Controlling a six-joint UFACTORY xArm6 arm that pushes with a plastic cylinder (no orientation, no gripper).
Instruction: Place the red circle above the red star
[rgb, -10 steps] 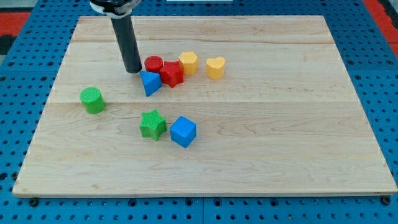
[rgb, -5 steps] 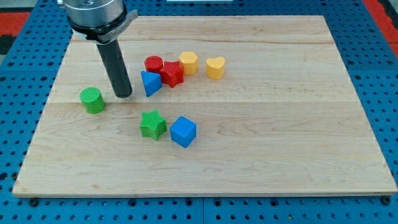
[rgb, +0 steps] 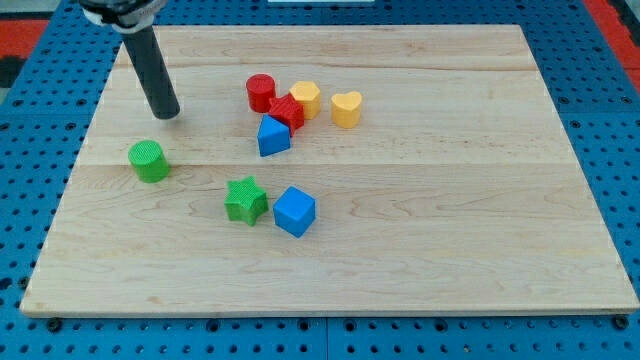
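The red circle (rgb: 261, 92) stands on the wooden board (rgb: 420, 200), up and to the left of the red star (rgb: 287, 112), touching or nearly touching it. The blue triangle (rgb: 272, 137) sits just below the star, against it. A yellow hexagon (rgb: 305, 99) is at the star's upper right. My tip (rgb: 165, 114) is far to the left of this cluster, above the green cylinder (rgb: 149, 161), touching no block.
A yellow heart (rgb: 346, 108) lies right of the hexagon. A green star (rgb: 245, 200) and a blue cube (rgb: 294, 211) sit lower in the middle. Blue pegboard surrounds the board.
My tip went down-left, then up-left away from the cluster. The red circle, red star and blue triangle have shifted right; the circle now sits higher beside the star.
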